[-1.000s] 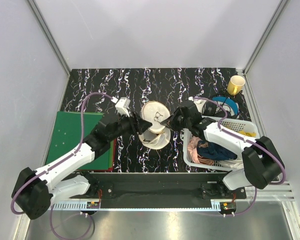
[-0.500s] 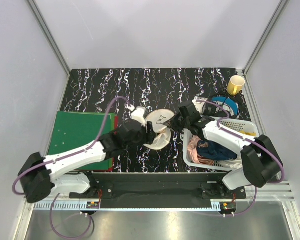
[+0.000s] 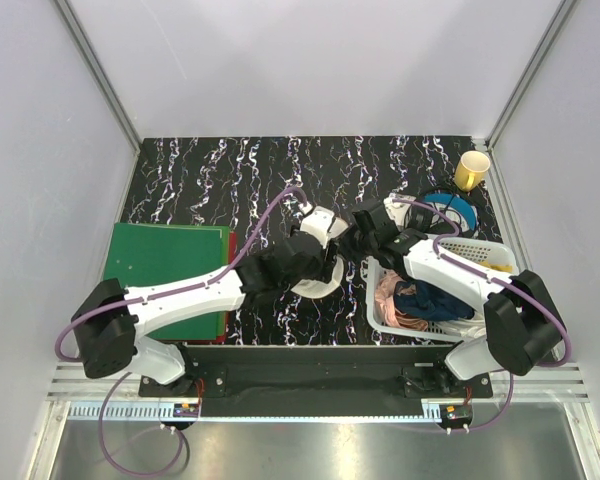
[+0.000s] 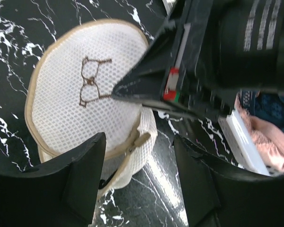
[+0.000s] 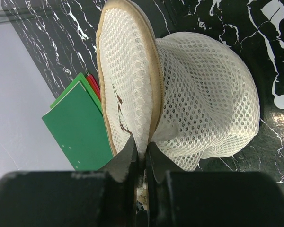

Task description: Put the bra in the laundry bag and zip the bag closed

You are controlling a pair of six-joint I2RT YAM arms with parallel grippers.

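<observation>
The laundry bag (image 5: pixel 208 104), a cream mesh clamshell, lies mid-table and shows only partly under my left arm in the top view (image 3: pixel 313 288). Its lid (image 4: pixel 85 90), with a glasses mark, is tilted up on edge. My right gripper (image 5: pixel 141 149) is shut on the lid's rim and reaches in from the right (image 3: pixel 348 245). My left gripper (image 4: pixel 139 142) hangs open just above the bag's near edge, with the zipper pull (image 4: pixel 143 138) between its fingers, untouched. A pink garment (image 3: pixel 390 298), seemingly the bra, lies in the white basket (image 3: pixel 480 250).
The basket also holds dark blue cloth (image 3: pixel 435 303). A green board (image 3: pixel 165 270) lies at the left. At the back right stand a blue tape roll (image 3: pixel 450 212) and a yellow cup (image 3: pixel 472 168).
My left arm has swung right, from left of the bag to over its near edge, gripper still open. The right gripper has kept its hold on the lid's rim.
</observation>
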